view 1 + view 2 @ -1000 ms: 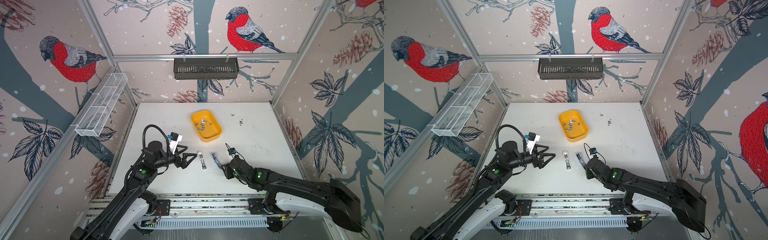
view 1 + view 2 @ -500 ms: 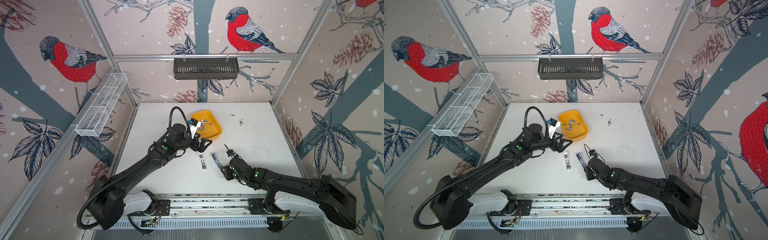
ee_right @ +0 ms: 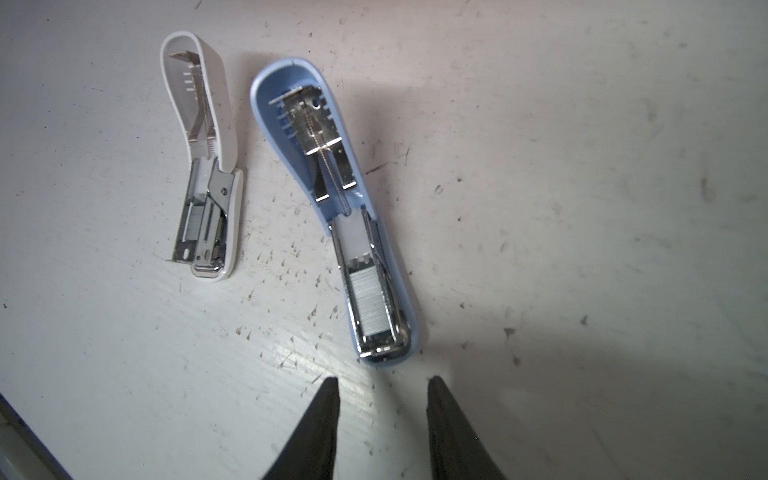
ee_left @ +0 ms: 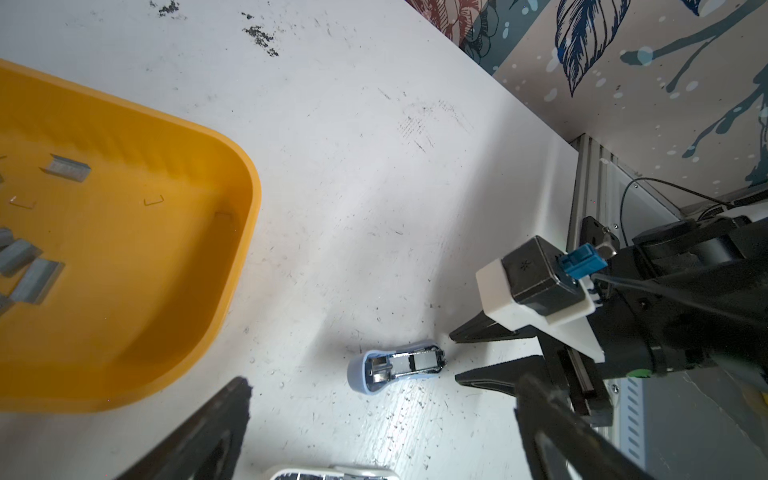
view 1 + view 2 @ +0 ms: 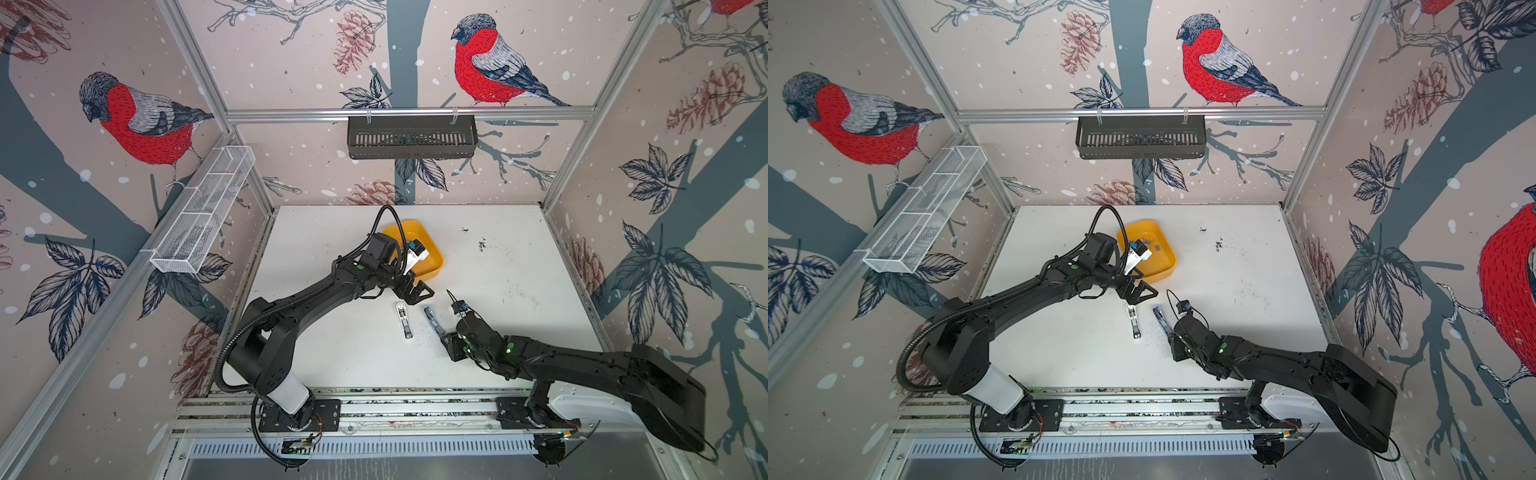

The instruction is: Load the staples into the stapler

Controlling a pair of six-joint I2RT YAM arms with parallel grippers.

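Two staplers lie hinged open on the white table: a white stapler (image 5: 404, 321) (image 3: 208, 166) and, to its right, a blue stapler (image 5: 432, 322) (image 5: 1160, 318) (image 3: 345, 232). A staple strip (image 3: 372, 299) fills the blue one's magazine. Loose staples (image 4: 66, 168) (image 5: 1156, 245) lie in the yellow tray (image 5: 434, 268) (image 4: 208, 249). My left gripper (image 5: 419, 293) (image 4: 382, 399) hovers wide open between the tray and the staplers, holding nothing. My right gripper (image 5: 444, 336) (image 3: 382, 382) is partly open just short of the blue stapler's near end, with only bare table between its fingertips.
A black slotted basket (image 5: 411, 137) hangs on the back wall and a white wire basket (image 5: 203, 216) on the left wall. An aluminium rail (image 5: 374, 409) runs along the table's front edge. Dark scuffs (image 5: 482, 245) mark the table right of the tray.
My left arm has swung from the table's left side rightward and away, to beside the tray above the staplers, still open. The right gripper has lowered a little toward the table, its jaws narrowing slightly.
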